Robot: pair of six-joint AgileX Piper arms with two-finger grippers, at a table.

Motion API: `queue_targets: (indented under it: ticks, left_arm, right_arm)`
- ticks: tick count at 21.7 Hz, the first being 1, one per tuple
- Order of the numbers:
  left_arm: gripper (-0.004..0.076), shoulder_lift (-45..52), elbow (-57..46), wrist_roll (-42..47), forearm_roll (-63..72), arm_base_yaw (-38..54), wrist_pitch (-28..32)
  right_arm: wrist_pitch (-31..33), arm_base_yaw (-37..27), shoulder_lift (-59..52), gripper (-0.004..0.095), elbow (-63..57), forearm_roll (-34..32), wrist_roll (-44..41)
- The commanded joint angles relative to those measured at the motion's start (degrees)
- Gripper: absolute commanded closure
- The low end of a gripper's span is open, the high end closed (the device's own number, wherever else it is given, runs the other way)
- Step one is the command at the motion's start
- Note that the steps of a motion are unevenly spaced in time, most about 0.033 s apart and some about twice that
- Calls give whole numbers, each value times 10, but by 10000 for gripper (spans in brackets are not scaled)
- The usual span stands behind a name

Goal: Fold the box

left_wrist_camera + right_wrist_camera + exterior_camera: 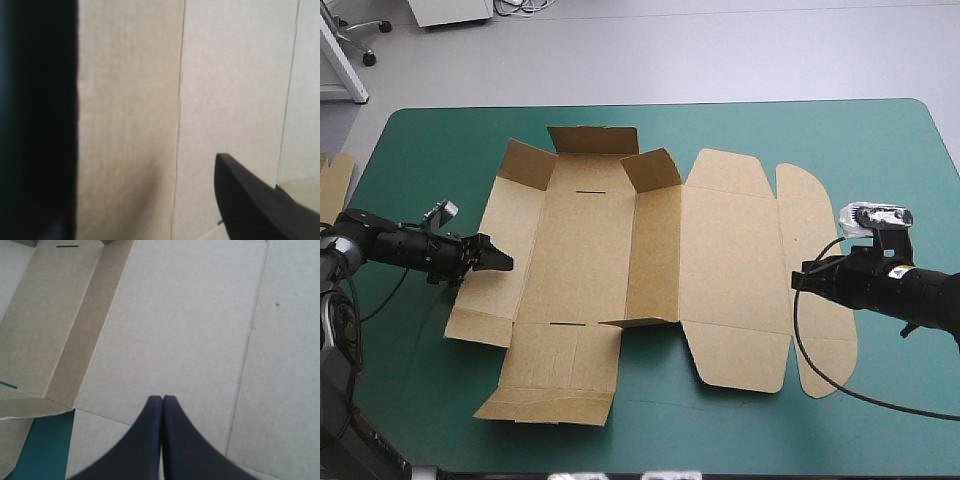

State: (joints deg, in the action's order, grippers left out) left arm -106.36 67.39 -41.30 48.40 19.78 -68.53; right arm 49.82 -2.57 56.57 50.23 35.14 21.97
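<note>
The brown cut sheet of corrugated board that is the box [580, 260] lies opened out across the middle of the teal-green table cover [420, 140], and by my reading the fold is at an early stage. 3 short flaps along its far edge stand partly up. 1 long panel between the base and the wide lid panel looks tilted up. The near flaps, the left side panel and the rounded lid flap at the right end lie flat, and nothing seems tucked or locked. Walls remain to be raised and tucked before it makes a tray. The high view alone gives this whole layout. It places the left gripper [498, 260] low over the box's left side panel, and the right gripper [802, 272] over the rounded lid flap. It also shows a strip of more brown board [332, 185] at the table's left edge. Only the left wrist view shows that gripper's black fingers [250, 200] standing wide apart, with bare board and its score lines between them. Only the right wrist view shows its black fingers [150, 440] pressed together into 1 point, gripping nothing, above the lid panel. Ahead of them it shows the shaded tilted panel and a thin slot in the base.
</note>
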Motion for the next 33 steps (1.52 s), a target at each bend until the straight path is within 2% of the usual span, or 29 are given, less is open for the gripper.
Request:
queue_targets:
  ticks: [1,10,12,13,15,17,25,30,33]
  left_arm:
    - [275,22,5,0,27,-20,-59]
    - [292,22,5,12,1,-37,-59]
    - [356,22,5,12,1,-37,-59]
    - [413,24,6,12,1,-37,-59]
    - [552,28,6,2,1,-37,-59]
    - [724,35,6,-21,1,-37,-59]
    - [738,115,36,-42,-12,-39,-58]
    - [738,114,48,-30,-104,-93,-58]
    - [738,113,105,18,-192,-141,-54]
  right_arm:
    - [-23,-5,-5,942,19,16,2]
    - [-24,-5,-5,942,19,15,2]
    - [-24,-5,-5,942,19,15,2]
    - [-24,-5,-5,942,19,15,2]
    - [-24,-5,-5,942,19,15,2]
    - [-24,-5,-5,942,19,15,2]
    - [-13,-5,-5,942,19,19,2]
    - [0,-4,-5,942,19,19,-2]
    - [2,13,-5,942,19,15,-2]
